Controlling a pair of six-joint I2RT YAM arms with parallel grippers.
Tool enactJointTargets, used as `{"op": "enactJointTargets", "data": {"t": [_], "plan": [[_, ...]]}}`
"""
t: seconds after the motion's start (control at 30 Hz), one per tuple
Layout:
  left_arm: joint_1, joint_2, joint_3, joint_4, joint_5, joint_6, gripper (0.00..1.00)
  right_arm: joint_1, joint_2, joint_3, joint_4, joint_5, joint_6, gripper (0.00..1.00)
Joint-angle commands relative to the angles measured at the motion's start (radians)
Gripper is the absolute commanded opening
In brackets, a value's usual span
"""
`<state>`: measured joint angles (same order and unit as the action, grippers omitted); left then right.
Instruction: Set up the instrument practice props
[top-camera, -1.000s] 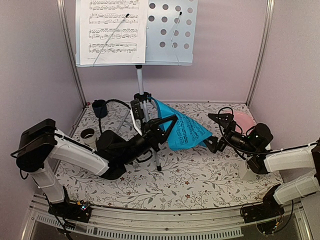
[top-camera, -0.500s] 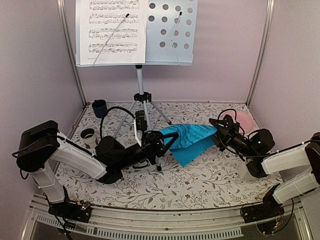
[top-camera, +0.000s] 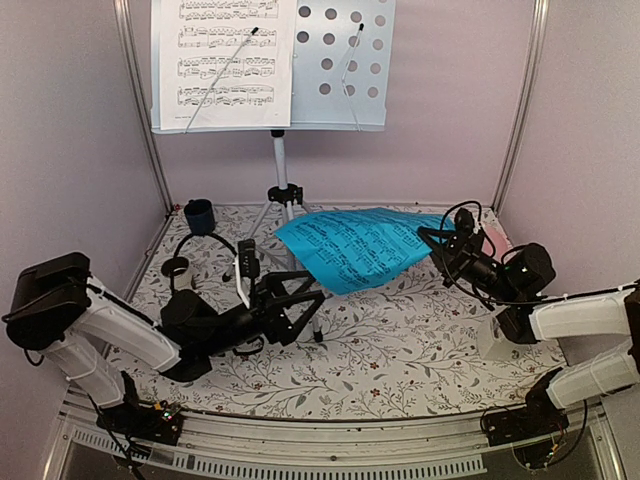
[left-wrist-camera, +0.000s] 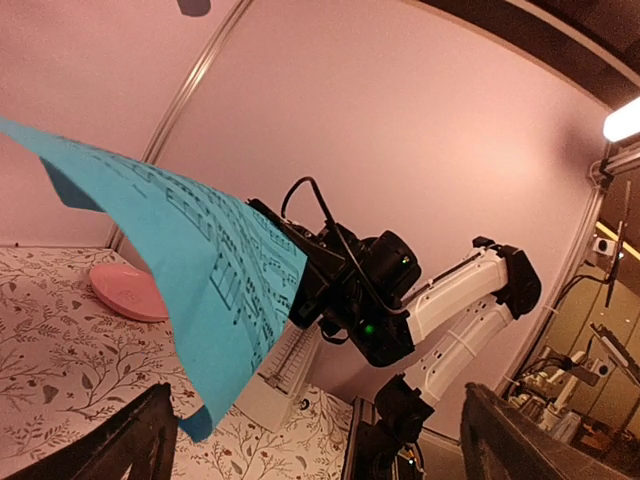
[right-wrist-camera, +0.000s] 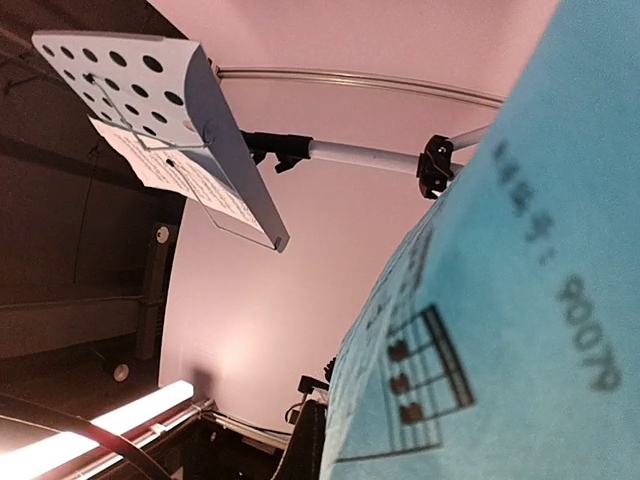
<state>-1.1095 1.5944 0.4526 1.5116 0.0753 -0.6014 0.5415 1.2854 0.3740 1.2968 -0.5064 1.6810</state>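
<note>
My right gripper (top-camera: 441, 247) is shut on the right edge of the blue music sheet (top-camera: 352, 247), which hangs spread out above the table; the sheet (right-wrist-camera: 520, 300) fills the right part of the right wrist view. Left of and below the sheet, my left gripper (top-camera: 305, 312) stands open and apart from it, with nothing between its fingers (left-wrist-camera: 140, 440). At the back, the silver tripod music stand (top-camera: 281, 165) carries its perforated tray (top-camera: 345, 60), with the white music sheet (top-camera: 225, 60) on the tray's left half. The white metronome (left-wrist-camera: 285, 375) stands near the right arm, partly hidden.
A pink round plate (top-camera: 492, 238) lies at the back right under the right arm's cables. Two small cups (top-camera: 198, 215) (top-camera: 177, 270) stand at the back left. The stand's tripod legs (top-camera: 262, 215) spread over the back middle of the floral table.
My left gripper has opened, let go of the blue sheet and drawn back to the left. My right gripper has shut on the sheet's right edge and raised it flatter.
</note>
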Motion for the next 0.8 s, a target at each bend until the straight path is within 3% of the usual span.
{"op": "enactJointTargets", "data": {"t": [0.0,0.13,0.23,0.4,0.5,0.6,0.77], "plan": [[0.041,-0.205,-0.069,-0.046,-0.1,-0.033,0.99,-0.021,-0.107,0.105,-0.253,-0.122,-0.281,0.0],[0.064,-0.445,-0.006,-0.602,-0.117,0.091,0.99,-0.025,-0.195,0.258,-0.574,-0.289,-0.678,0.0],[0.11,-0.57,0.039,-0.868,-0.086,0.167,0.99,-0.025,-0.247,0.333,-0.751,-0.412,-0.99,0.07],[0.25,-0.716,0.033,-0.994,0.199,0.24,0.99,-0.004,-0.269,0.522,-1.192,-0.579,-1.435,0.15],[0.302,-0.724,0.062,-1.076,0.33,0.277,0.99,0.106,-0.246,0.664,-1.549,-0.427,-1.779,0.12],[0.314,-0.721,0.076,-1.125,0.382,0.307,0.99,0.186,-0.201,0.76,-1.762,-0.318,-1.941,0.04],[0.316,-0.707,0.086,-1.176,0.476,0.367,0.99,0.294,-0.184,0.821,-1.863,-0.218,-2.034,0.0]]}}
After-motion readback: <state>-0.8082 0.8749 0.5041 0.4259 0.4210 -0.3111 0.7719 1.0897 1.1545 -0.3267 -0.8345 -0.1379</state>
